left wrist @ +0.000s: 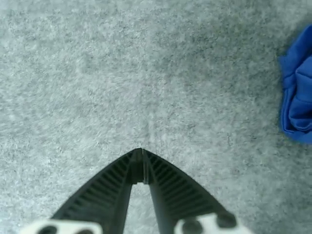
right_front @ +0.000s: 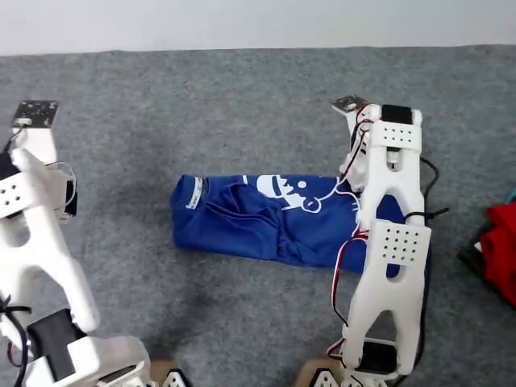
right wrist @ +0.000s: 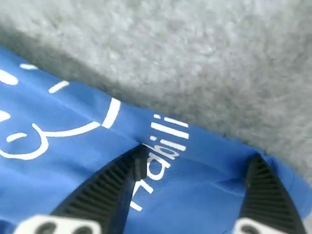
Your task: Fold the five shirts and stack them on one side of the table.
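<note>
The blue shirt (right_front: 266, 222) lay across the middle of the table (right_front: 242, 105), bunched into a long, rumpled band rather than a neat fold. Its white print (right_front: 286, 192) faced up and a small label (right_front: 196, 193) showed at the end nearer my left arm. The grey, felt-like table cover was bare on the far side of it.

My right arm (right_front: 387, 201) stretched over the other end of the shirt and hid part of the cloth in the high view. From that wrist, my right gripper (right wrist: 195, 170) stood open, jaws spread wide over the blue fabric (right wrist: 73, 161) close to its edge, where the grey cover began. One finger (right wrist: 117, 180) sat right beside a line of white lettering (right wrist: 163, 146); the other was farther along the same edge. I held no cloth between them, and I could not tell whether the tips pressed on the fabric or hung just above it.

My left arm (right_front: 32, 226) was off to the side, well apart from the shirt. My left gripper (left wrist: 142, 156) was closed, its tips together with nothing between them, over bare grey cover. The rounded end of the shirt (left wrist: 297, 97) showed at the margin of that wrist view.

A red garment (right_front: 504, 250) lay at the table's edge beyond my right arm.
</note>
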